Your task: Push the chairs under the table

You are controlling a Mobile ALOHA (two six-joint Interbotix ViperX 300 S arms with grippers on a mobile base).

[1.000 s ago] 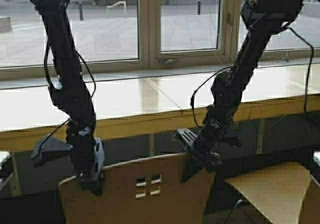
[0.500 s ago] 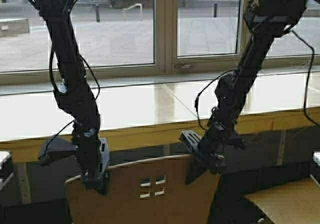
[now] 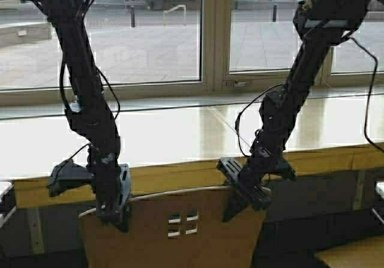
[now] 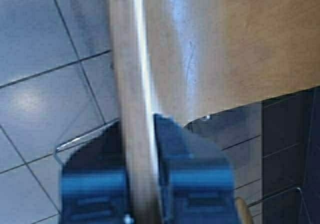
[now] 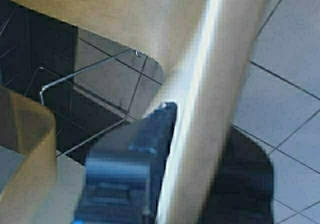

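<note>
So the table [image 3: 180,133] runs right across the high view, a long glossy pale-yellow top with a thick front edge, sitting under the windows [image 3: 138,34]. The chair [image 3: 174,229] is directly in front of it, backrest towards the robot, and the top of that backrest looks close to the table's front edge, so I'd guess the seat is already partly tucked under. A second chair [image 3: 354,257] just peeks in at the lower right corner, not pushed yet by the look of it.

Both arms are on the one chair. The left gripper [image 3: 114,211] sits at the left end of the backrest's top edge and the left wrist view shows its two fingers [image 4: 192,169] closed tight on the plywood, one either side of the panel. The right gripper [image 3: 243,190] is at the right end of the same edge, and the right wrist view shows the same deal: backrest edge pinched between a finger [image 5: 145,144] and its partner.

Tips for the push, imo: drive the base straight at the table so both ends of the backrest advance evenly, otherwise the chair will yaw and a leg could catch. Keep the grip firm but don't lift or press down. Go slow, and stop once the backrest meets the table's edge.
</note>
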